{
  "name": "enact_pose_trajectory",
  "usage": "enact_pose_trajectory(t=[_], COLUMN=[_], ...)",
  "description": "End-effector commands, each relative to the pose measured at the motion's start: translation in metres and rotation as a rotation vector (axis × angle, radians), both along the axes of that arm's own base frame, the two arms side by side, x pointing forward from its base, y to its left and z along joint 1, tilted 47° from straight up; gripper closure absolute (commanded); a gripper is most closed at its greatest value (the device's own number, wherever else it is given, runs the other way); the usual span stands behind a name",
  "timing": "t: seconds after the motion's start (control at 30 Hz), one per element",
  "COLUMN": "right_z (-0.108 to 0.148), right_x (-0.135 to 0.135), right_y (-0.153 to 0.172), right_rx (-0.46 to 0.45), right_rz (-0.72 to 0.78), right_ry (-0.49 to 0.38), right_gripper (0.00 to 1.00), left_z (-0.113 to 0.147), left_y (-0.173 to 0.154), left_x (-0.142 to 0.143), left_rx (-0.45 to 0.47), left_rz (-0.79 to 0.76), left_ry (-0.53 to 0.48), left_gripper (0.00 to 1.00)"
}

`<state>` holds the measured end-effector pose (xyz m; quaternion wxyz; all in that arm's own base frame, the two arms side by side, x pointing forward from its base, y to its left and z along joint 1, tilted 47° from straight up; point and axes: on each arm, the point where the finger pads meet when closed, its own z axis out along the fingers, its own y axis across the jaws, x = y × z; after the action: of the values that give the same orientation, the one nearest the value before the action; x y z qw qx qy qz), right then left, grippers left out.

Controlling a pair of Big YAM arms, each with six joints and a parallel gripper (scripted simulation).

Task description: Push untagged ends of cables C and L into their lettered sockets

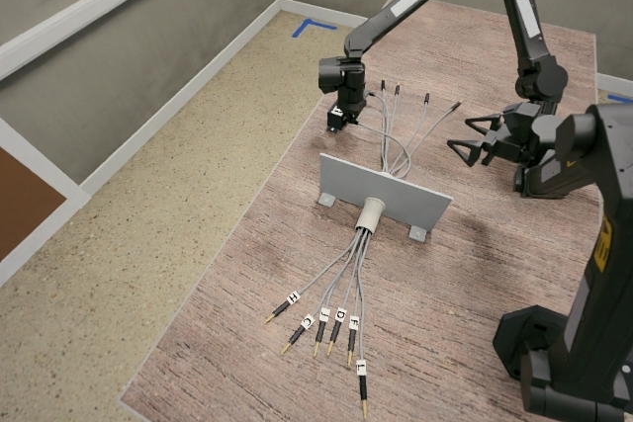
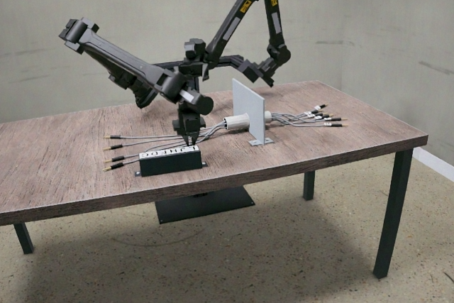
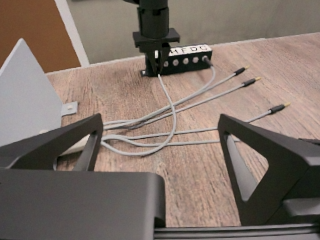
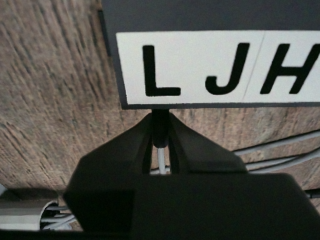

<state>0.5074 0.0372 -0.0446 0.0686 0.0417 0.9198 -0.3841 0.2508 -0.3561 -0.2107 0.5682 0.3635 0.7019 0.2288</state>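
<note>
The black junction box [image 2: 170,160] lies near the table edge, with its letter strip [image 4: 215,65] reading L, J, H in the right wrist view. My right gripper [image 4: 160,119] is shut on a black cable plug [image 4: 160,127], which points into the box side right under the letter L. It also shows in the top view [image 1: 351,119] and the left wrist view [image 3: 157,57]. Another grey cable [image 3: 211,70] runs into the socket at the C end. My left gripper [image 1: 458,133] [image 3: 160,120] is open and empty, hovering above the loose cables.
A grey upright panel [image 1: 383,193] holds the white conduit [image 1: 370,212]. The tagged ends fan out in front of it, among them C [image 1: 307,321] and L [image 1: 360,367]. Several untagged plugs [image 1: 404,93] lie loose beyond the panel.
</note>
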Motion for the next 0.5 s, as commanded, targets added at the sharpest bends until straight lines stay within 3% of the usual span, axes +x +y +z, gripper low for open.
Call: enact_pose_trajectory(t=[0.0, 0.47], right_z=[0.0045, 0.0036], right_x=[0.0094, 0.0050], right_y=[0.0023, 0.0028], right_rx=[0.005, 0.003], right_rz=[-0.010, -0.003], right_ry=[-0.047, -0.029], right_gripper=[0.95, 0.95], left_z=[0.0020, 0.0020], left_y=[-0.0110, -0.0110], left_x=[0.0027, 0.0027], left_rx=[-0.032, -0.032], left_rz=[0.000, 0.000], left_ry=[-0.009, -0.009], left_gripper=[0.00, 0.00])
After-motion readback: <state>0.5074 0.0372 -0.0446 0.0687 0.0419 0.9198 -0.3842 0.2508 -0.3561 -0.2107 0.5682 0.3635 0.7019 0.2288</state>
